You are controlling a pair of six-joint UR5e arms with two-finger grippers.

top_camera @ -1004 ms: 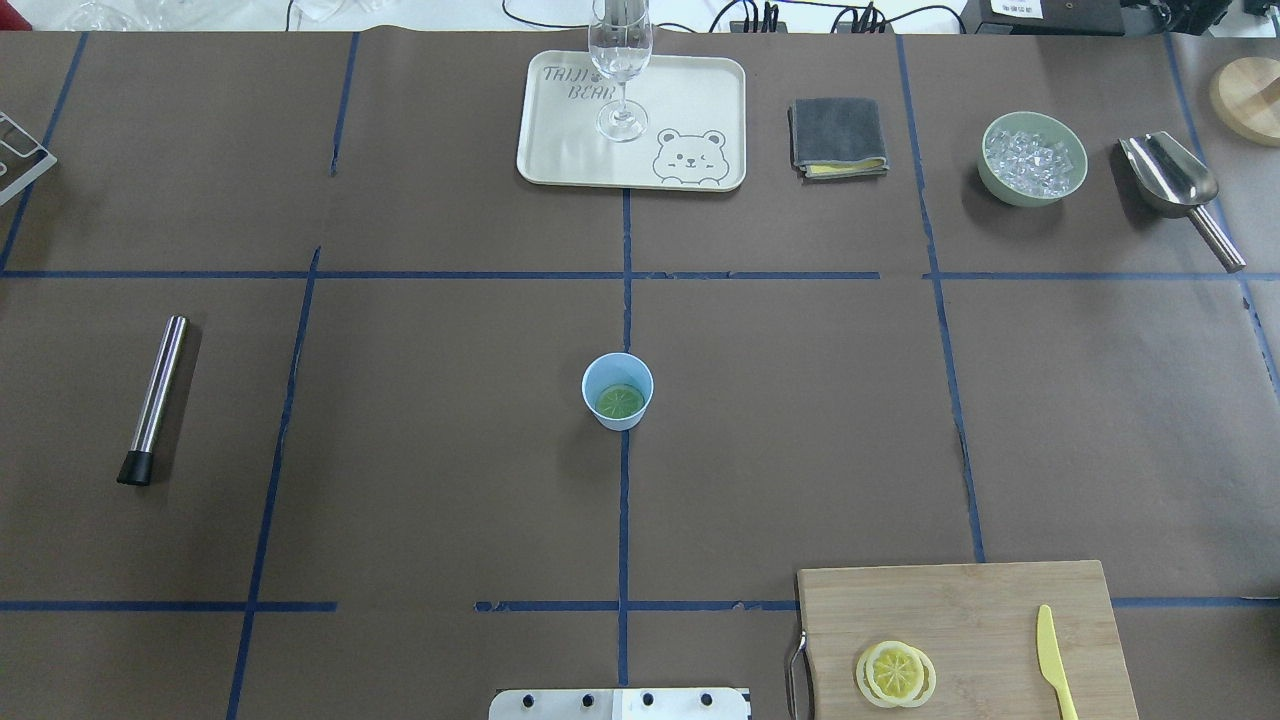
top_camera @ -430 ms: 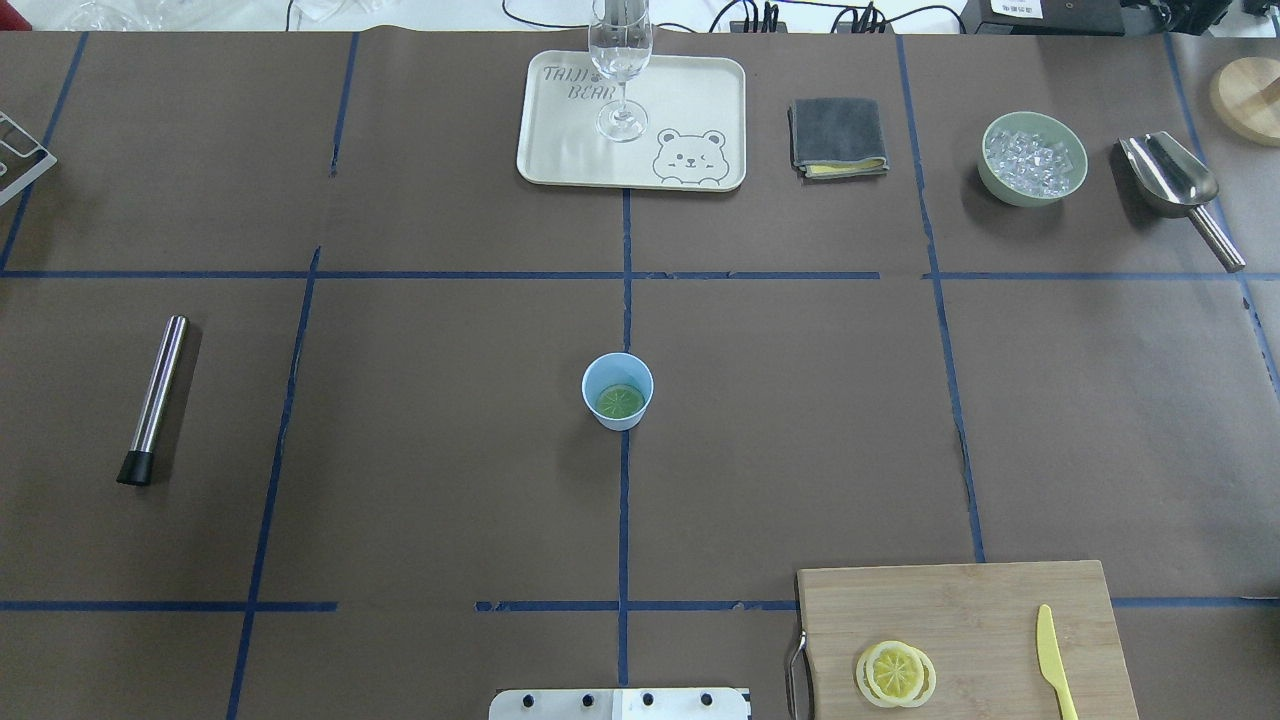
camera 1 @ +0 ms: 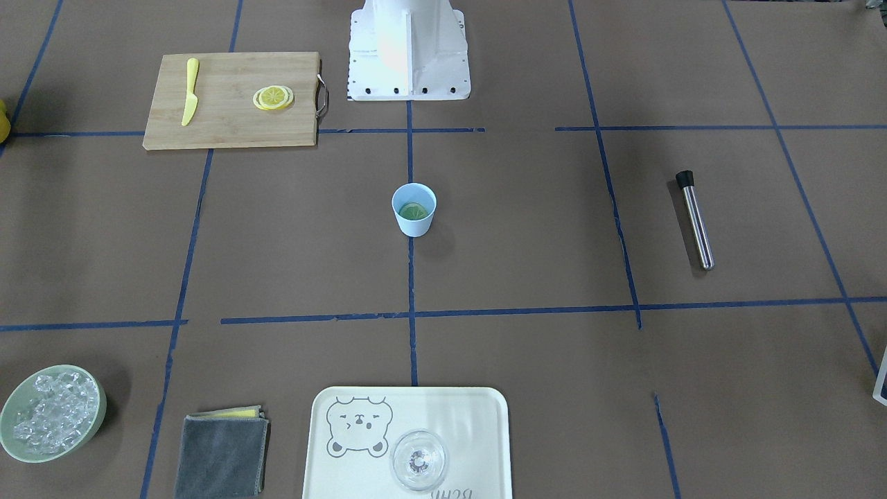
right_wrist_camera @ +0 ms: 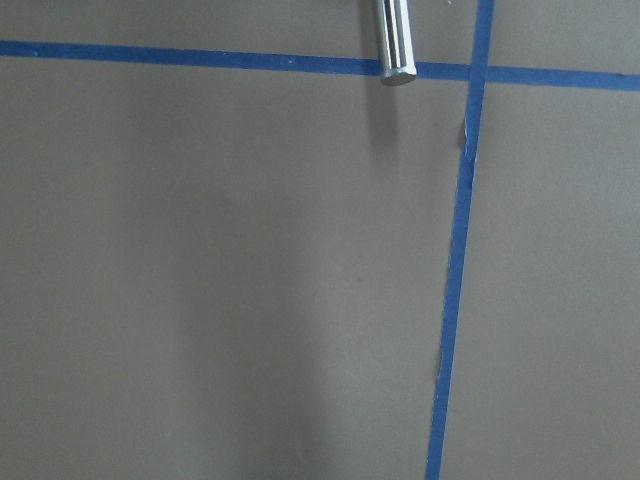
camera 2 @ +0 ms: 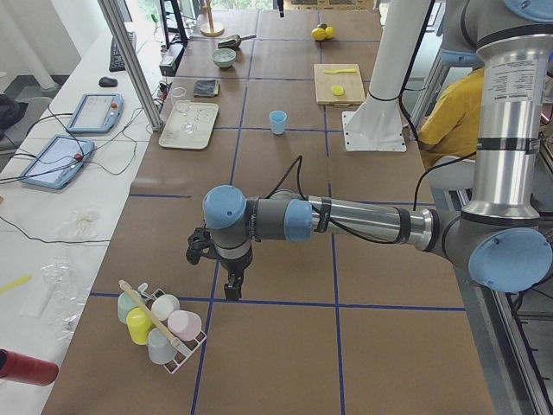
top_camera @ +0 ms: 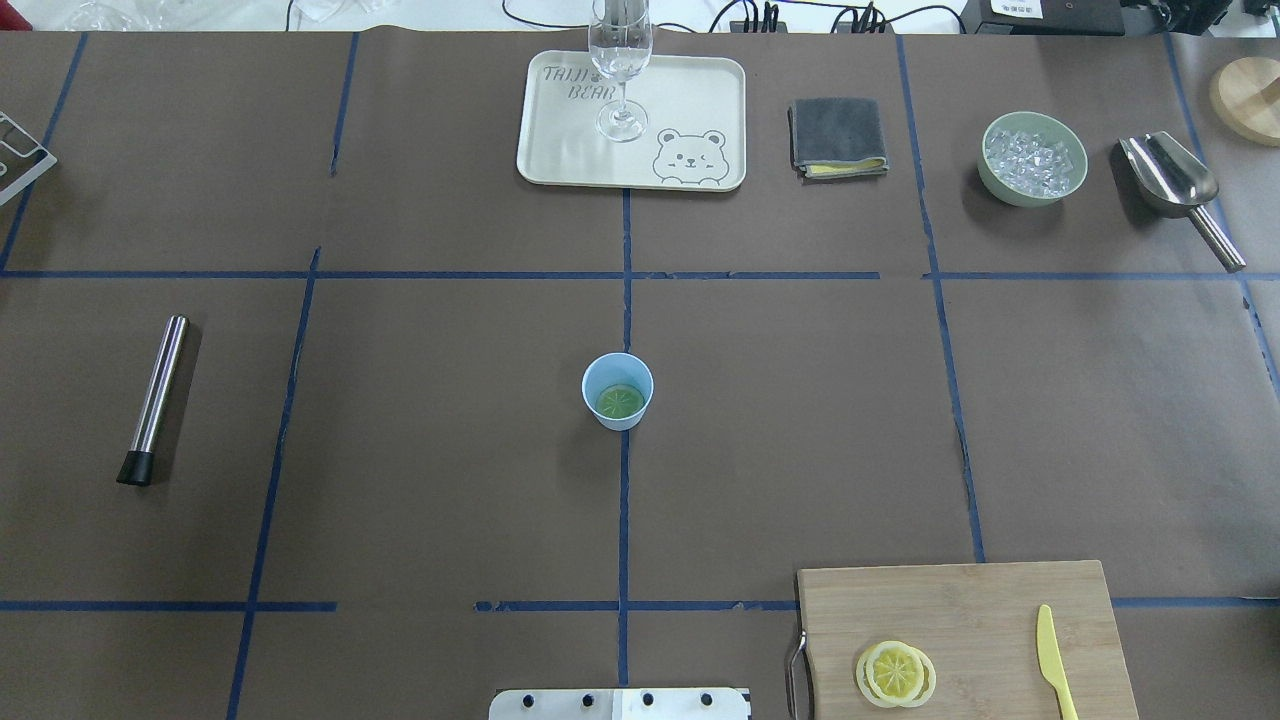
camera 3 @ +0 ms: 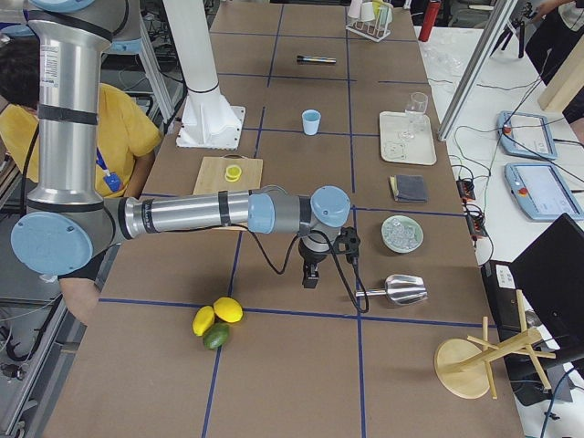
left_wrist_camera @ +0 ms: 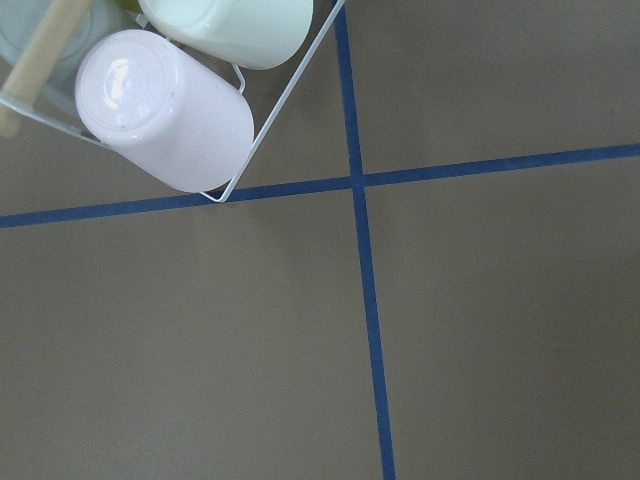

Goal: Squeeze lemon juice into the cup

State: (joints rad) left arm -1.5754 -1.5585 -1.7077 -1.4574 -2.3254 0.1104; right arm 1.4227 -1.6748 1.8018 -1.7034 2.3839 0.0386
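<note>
Left arm: stretched out nearly level over the bench, wrist turned down. Left fingers point straight down over a blue tape line, near a wire rack of upturned cups. They show only in the side view, so I cannot tell how wide they are, but they hold nothing.

Steel rod: lies flat, black cap nearest the robot.

Cup: upright at bench centre on the middle tape line, a green slice lying in its bottom.

Lemon slice: flat on the wooden board, near the handle end and well apart from the cup. Yellow knife lies on the same board, apart from the slice.

Right arm: also reaches out level, wrist bent down. Right fingers hang above bare bench beside the metal scoop. Their opening cannot be told either.
</note>
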